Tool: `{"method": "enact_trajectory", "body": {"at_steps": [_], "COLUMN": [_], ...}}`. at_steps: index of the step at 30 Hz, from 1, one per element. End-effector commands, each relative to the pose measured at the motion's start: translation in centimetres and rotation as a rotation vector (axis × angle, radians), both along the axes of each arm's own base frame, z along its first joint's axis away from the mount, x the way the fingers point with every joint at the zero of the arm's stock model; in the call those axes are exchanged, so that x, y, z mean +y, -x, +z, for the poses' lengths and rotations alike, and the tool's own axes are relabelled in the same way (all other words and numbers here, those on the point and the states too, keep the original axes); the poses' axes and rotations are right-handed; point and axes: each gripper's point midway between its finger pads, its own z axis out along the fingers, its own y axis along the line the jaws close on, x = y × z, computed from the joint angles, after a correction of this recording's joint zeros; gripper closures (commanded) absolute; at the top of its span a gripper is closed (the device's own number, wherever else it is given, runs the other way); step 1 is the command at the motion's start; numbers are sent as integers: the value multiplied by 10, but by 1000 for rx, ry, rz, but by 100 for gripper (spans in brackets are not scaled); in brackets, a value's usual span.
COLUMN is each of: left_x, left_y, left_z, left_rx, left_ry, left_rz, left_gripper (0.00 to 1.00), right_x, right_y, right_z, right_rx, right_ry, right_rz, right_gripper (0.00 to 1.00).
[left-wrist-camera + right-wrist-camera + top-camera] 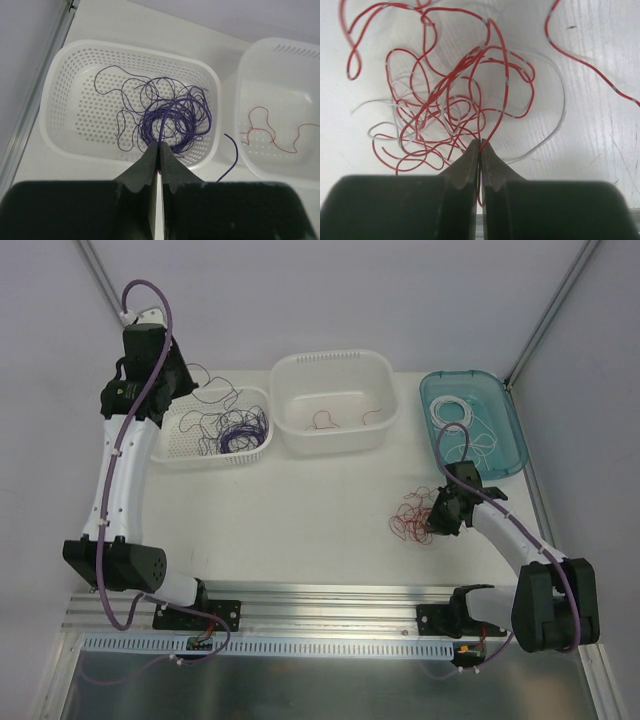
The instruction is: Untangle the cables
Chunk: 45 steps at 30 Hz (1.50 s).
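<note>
Basket (pixel 65 100): purple cables (pixel 167 120); tub (pixel 335 440): red (pixel 325 421); tray (pixel 500 440): white (pixel 458 412); left hand (pixel 159 145) closed, right hand (pixel 480 142) tight on red cable (pixel 495 120).

1 red cable (pixel 594 73) leaves the right wrist view at top and right; left wrist view crops the tub (pixel 260 90).

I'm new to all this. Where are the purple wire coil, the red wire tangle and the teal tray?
purple wire coil (pixel 196 114): left wrist view, right side of the coil.
red wire tangle (pixel 412 517): top external view, middle of the knot.
teal tray (pixel 511 430): top external view, right wall.
</note>
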Motion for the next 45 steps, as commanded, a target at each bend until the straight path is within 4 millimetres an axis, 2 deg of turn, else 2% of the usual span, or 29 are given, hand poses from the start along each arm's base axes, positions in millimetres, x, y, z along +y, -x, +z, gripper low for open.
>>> {"method": "enact_trajectory", "body": {"at_steps": [1,3,4,6,7,8,9,11,12,14,16,18,20,21,22,23,24,25,27,28,30,31,33,34,36,38,39,42,45], "left_x": [13,14,15,16,15,25,24,19,16,8,-4,-14,-43,-52,-69,-85,-94,-106,-138,-147,-170,-175,-194,-199,-213,-223,-235,-258,-279], "left_y": [-27,-39,-47,-55,-59,-59,-58,-53,-50,-42,-32,-21,-7,1,11,18,27,37,55,64,79,86,97,105,114,119,125,127,123], "left_z": [-17,-37,-62,-87,-112,-123,-130,-139,-134,-135,-129,-116,-118,-110,-118,-116,-111,-121,-119,-128,-128,-139,-141,-151,-158,-162,-167,-175,-186], "left_rx": [27,67,123,174,232,256,274,294,278,279,264,233,239,218,239,229,213,235,224,245,234,257,246,268,278,285,301,316,338], "left_ry": [-34,-23,-21,-25,-23,-18,-12,16,30,60,94,112,123,124,130,153,157,158,181,190,208,220,237,237,235,233,232,218,214], "left_rz": [25,24,29,33,30,52,47,39,31,-3,-51,-89,-180,-213,-264,-325,-362,-399,-515,-547,-625,-639,-694,-710,-751,-774,-801,-844,-867], "left_gripper": [100,100,100,100,96,89,72,52,29,15,6,5,5,5,4,5,5,5,6,6,6,6,6,6,6,6,6,6,7], "right_x": [6,7,9,10,11,12,14,18,22,32,45,55,68,74,83,92,101,109,119,126,135,142,151,155,151,139,128,109,104], "right_y": [-8,-7,-7,-7,-7,-8,-9,-9,-12,-15,-21,-25,-33,-35,-35,-42,-43,-44,-51,-52,-56,-55,-54,-52,-53,-53,-56,-57,-59], "right_z": [23,26,27,29,32,34,37,43,49,60,76,85,103,107,113,128,130,136,150,143,148,140,139,138,134,125,122,103,82], "right_rx": [-63,-71,-74,-84,-94,-101,-111,-127,-145,-179,-221,-247,-293,-301,-315,-355,-350,-357,-367,-336,-337,-310,-303,-296,-295,-286,-282,-247,-217], "right_ry": [-33,-42,-45,-50,-52,-54,-59,-57,-61,-64,-70,-78,-97,-116,-137,-158,-179,-185,-174,-157,-136,-130,-131,-130,-102,-52,-16,7,-5], "right_rz": [33,38,42,50,57,64,74,103,123,178,238,281,319,343,373,397,436,469,501,534,564,590,625,640,632,602,563,484,447], "right_gripper": [96,96,96,96,96,96,96,96,96,96,96,96,96,96,96,96,95,95,93,87,76,65,50,42,40,40,40,43,47]}}
